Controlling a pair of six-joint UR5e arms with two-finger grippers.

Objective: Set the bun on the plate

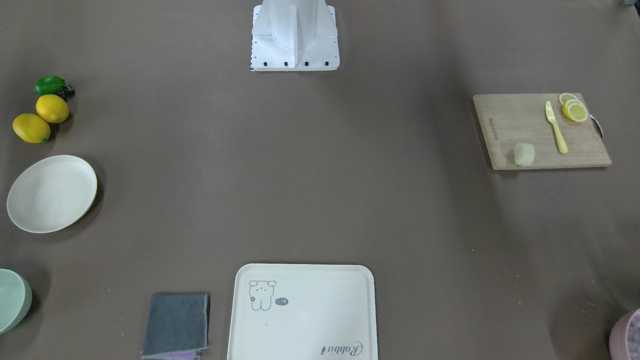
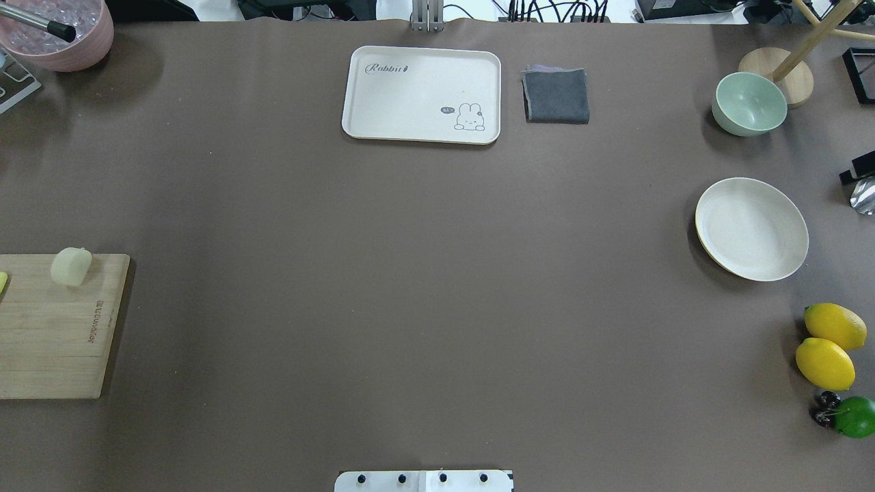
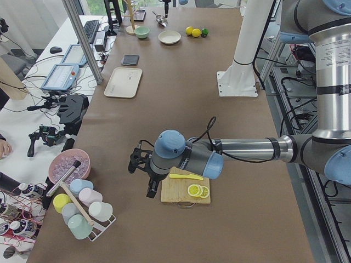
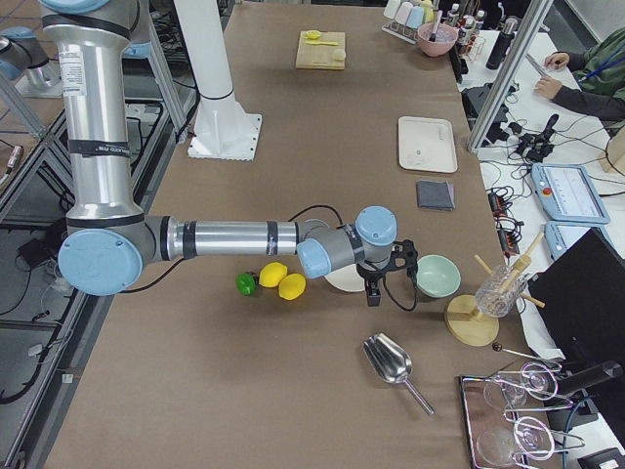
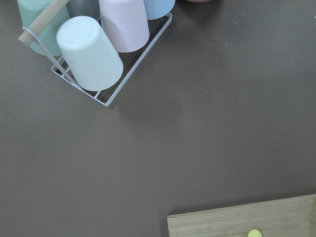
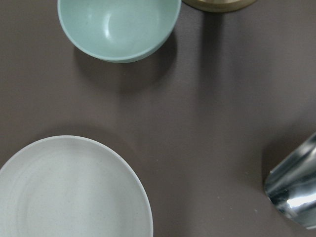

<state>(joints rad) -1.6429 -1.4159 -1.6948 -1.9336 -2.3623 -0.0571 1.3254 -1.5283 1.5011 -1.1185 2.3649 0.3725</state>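
The bun (image 1: 524, 153) (image 2: 71, 266), a pale cream lump, sits on the corner of a wooden cutting board (image 1: 520, 125) (image 2: 55, 335). The round cream plate (image 1: 52, 193) (image 2: 752, 229) lies empty at the opposite end of the table, and the right wrist view shows part of it (image 6: 69, 192). My left gripper (image 3: 141, 178) hovers beside the board near the cup rack. My right gripper (image 4: 391, 283) hangs over the gap between plate and green bowl. Both show only in the side views, and both are open.
On the board lie a yellow knife (image 1: 556, 127) and lemon slices (image 1: 574, 109). Two lemons (image 2: 827, 345) and a lime (image 2: 856, 416) sit near the plate, with a green bowl (image 2: 749, 104) beyond it. A rabbit tray (image 2: 422, 94), grey cloth (image 2: 556, 96), cup rack (image 5: 98, 44) and metal scoop (image 4: 391, 360) are around.
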